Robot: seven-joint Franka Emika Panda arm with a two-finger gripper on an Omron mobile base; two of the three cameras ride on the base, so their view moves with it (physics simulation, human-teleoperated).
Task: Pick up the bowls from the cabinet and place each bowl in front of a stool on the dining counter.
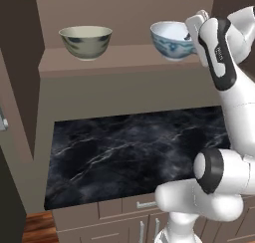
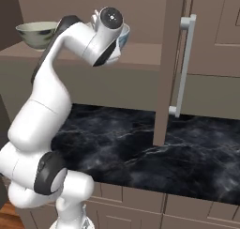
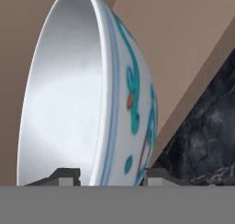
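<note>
My hand (image 3: 110, 175) is up at the open cabinet (image 1: 30, 48), at the upper right of the left base view, right against the white bowl with blue pattern (image 1: 172, 39); in the hand view its rim wall runs between my two fingertips (image 3: 64, 176), one tip on the inside of the bowl, the other on the patterned outside; the jaws stand part-closed about that wall, but I cannot tell whether the pads already press it, so I call the grip unsettled rather than made.

That bowl sits on the inner shelf (image 1: 124, 58), at the shelf's right end in the left base view, half hidden behind my wrist; the cream-olive bowl (image 1: 85, 42) stands well apart from it, toward the upper left of the same frame, untouched.

The relation that matters: the bowl lies straight ahead of my hand, its rim edge-on between the fingers and its mouth turned toward the left of the hand view; I judge the next move needs the pinch completed on the rim, then a lift clear of the shelf and out past the door with its silver handle (image 2: 185, 64), which hangs at the right of the right base view; below lies the black marble surface (image 1: 134, 147).
</note>
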